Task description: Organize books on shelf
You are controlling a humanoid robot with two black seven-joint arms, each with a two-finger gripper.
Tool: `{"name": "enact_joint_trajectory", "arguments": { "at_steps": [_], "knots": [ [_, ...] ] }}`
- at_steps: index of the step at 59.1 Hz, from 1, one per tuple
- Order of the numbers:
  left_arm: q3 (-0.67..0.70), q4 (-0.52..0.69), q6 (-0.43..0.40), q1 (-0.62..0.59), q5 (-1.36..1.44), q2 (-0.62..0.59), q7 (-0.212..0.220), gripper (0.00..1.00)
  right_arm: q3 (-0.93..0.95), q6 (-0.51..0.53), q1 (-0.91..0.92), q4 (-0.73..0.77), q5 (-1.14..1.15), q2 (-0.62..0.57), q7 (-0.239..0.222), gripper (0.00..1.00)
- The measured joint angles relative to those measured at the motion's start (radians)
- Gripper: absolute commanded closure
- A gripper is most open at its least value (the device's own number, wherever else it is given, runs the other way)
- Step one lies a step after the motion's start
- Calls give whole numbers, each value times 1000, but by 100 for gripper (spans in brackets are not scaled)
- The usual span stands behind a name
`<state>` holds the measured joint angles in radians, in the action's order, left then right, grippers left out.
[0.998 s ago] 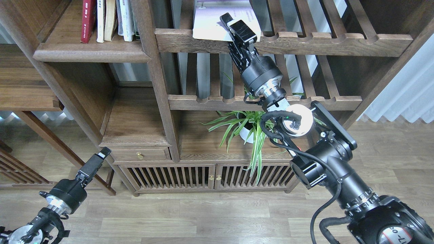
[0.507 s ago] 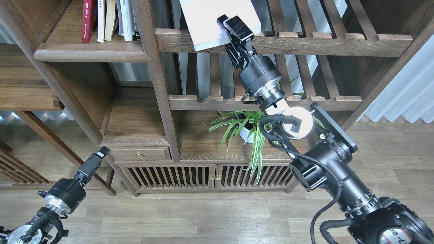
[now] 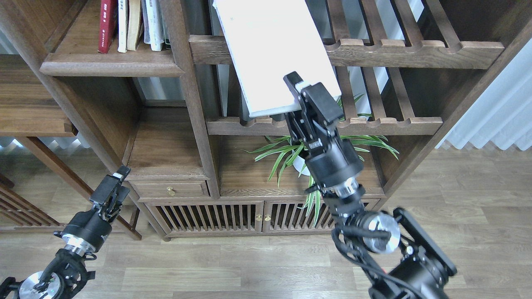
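A: Holding the pale book (image 3: 274,50) by its lower right corner, the right hand (image 3: 305,93) is shown closed on the cover; the book hangs tilted in front of the slatted racks (image 3: 411,52), clear of any board.

B: Where should it be carried?

A: Toward the solid shelf (image 3: 112,66) at upper left, where a row of upright books (image 3: 133,23) is already stood (free room beside the row cannot be judged from this view).

B: How is the step best done?

A: The book should be turned upright, kept clear of the post (image 3: 187,95) between bays, and released only once its lower edge is seated. A corner grip lets a thin book sag, so a slow carry is advised.

B: And the left hand (image 3: 111,192)?

A: It is held low, nothing in it; its opening cannot be told.
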<state>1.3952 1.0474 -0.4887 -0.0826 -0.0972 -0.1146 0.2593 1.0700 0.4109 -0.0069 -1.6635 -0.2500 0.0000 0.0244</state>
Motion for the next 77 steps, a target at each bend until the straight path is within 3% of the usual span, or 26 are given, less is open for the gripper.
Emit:
{"name": "enact_joint_trajectory", "arguments": {
  "at_steps": [20,42,55,77],
  "knots": [
    [-54,56,0,-97,-208,47,2,2,-116,77,-139,-11,1,-40,-10,85],
    [-250,128,0,-253,-464,-175,3,2,-202,78,-95,102,-8,-80,-109,84],
    [-341,208,0,-273,-518,-267,3,3,-202,78,-10,216,-15,-84,-124,83],
    [-438,257,0,-275,-513,-283,6,5,-197,78,57,292,-50,-76,-145,82]
  ]
}}
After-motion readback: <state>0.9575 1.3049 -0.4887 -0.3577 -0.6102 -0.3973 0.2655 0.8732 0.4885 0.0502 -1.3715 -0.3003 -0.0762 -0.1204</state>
